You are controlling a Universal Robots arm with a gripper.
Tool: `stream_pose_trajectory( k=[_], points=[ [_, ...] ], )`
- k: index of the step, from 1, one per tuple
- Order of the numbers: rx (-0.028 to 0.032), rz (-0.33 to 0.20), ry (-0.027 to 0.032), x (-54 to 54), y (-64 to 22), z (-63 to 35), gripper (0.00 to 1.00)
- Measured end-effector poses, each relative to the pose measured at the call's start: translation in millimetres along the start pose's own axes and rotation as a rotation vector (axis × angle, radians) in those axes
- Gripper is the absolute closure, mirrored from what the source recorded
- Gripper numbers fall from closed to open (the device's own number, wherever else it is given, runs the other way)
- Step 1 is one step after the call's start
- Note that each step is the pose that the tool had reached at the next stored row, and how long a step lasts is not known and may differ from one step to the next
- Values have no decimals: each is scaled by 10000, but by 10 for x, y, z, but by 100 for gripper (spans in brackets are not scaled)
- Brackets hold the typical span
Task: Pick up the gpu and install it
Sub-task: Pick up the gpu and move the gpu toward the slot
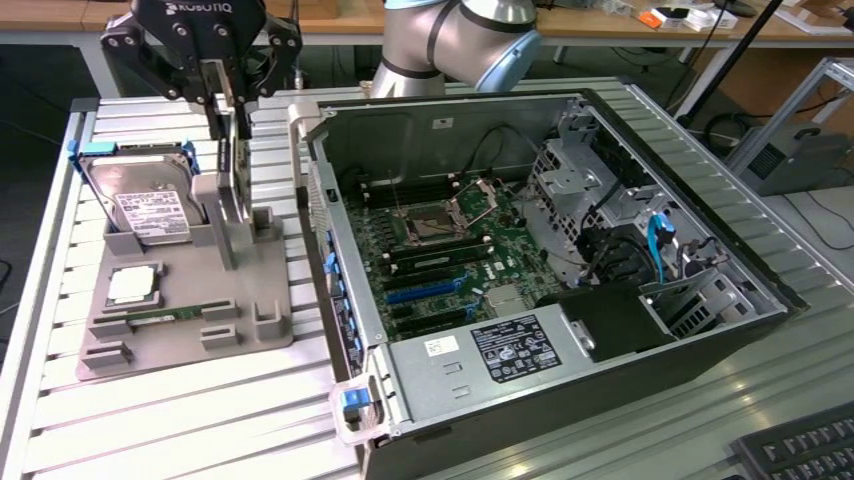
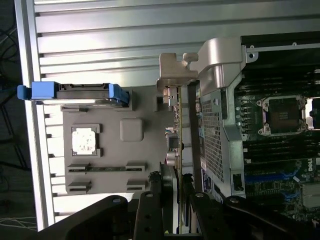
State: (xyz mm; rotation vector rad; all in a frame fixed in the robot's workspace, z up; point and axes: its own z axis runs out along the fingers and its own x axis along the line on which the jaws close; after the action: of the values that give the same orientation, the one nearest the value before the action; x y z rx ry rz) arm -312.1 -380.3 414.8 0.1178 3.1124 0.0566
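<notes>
On the exterior view's left, a hard drive (image 1: 140,205) in blue rails, a processor (image 1: 131,285) and a memory stick (image 1: 154,320) are being carried by a grey holder (image 1: 254,325) on the bench (image 1: 200,420). At the holder's edge nearest the computer case (image 1: 747,270), the gpu (image 2: 177,132) is being kept upright in the air, clear of its slot, its upper edge being pinched between the fingers (image 2: 154,207) of the gripper (image 1: 230,120). Just to the right it is being crowded by the open case's wall. Inside the case, the motherboard (image 1: 441,250) and power supply (image 1: 514,345) are being left exposed.
</notes>
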Motion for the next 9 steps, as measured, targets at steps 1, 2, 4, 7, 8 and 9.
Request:
stream_pose_trajectory(
  k=[1,2,4,7,8,9],
  points=[
    [0,0,0,0,0,-6,73],
    [0,0,0,0,1,-9,73],
    [0,0,0,0,1,-14,73],
    [0,0,0,-1,1,-22,73],
    [-1,0,0,-1,1,-25,73],
    [0,0,0,-1,1,-28,73]
  ],
)
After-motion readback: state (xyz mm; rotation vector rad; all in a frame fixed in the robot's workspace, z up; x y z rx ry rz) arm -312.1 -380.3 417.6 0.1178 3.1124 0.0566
